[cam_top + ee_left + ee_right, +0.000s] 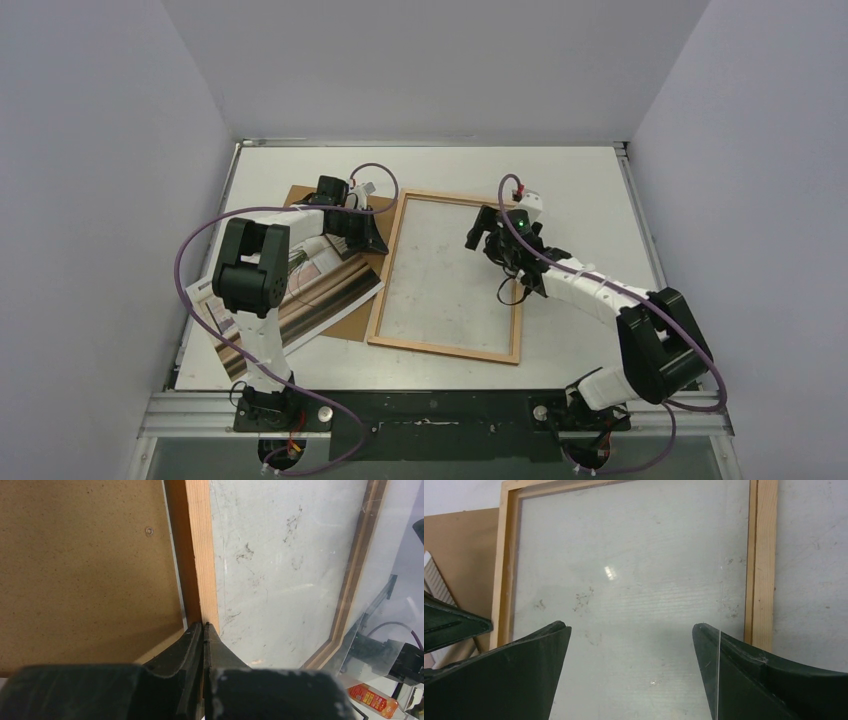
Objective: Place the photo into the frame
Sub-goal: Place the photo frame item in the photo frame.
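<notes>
The frame, a thin reddish-brown wooden rectangle with a clear pane, lies flat at mid-table. Left of it lies the photo, its beige and brown bands up, partly under my left arm. My left gripper is shut, its tips at the frame's left rail; nothing shows between the fingers. My right gripper hovers near the frame's far right corner. Its fingers stand wide open around the raised clear pane's edge, with the right rail below them.
A plain brown fibreboard backing sheet lies under the photo and against the frame's left side, also in the left wrist view. Purple cables loop off both arms. White walls close in the table on three sides.
</notes>
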Controlling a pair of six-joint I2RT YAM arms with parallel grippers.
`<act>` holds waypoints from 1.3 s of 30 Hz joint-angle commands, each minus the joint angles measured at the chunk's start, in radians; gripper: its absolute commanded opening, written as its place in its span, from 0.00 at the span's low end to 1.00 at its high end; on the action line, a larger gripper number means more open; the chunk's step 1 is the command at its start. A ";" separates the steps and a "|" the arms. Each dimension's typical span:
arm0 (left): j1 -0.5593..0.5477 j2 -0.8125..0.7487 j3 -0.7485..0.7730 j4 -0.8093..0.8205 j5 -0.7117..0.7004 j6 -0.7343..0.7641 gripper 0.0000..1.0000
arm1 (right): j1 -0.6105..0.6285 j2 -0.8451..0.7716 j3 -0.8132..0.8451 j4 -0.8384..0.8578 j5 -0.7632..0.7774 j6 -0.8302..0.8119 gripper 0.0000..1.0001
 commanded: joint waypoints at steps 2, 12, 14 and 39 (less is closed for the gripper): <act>-0.006 0.023 0.020 -0.037 0.012 0.014 0.00 | 0.013 0.041 0.072 -0.106 0.092 -0.035 0.93; 0.001 0.020 0.015 -0.037 0.015 0.016 0.00 | 0.015 0.078 0.103 -0.152 0.098 -0.046 0.90; 0.002 0.020 0.016 -0.037 0.015 0.017 0.00 | 0.016 0.082 0.113 -0.168 0.100 -0.056 0.90; 0.012 0.020 0.017 -0.041 0.017 0.020 0.00 | 0.004 0.073 0.121 -0.232 0.107 -0.118 0.90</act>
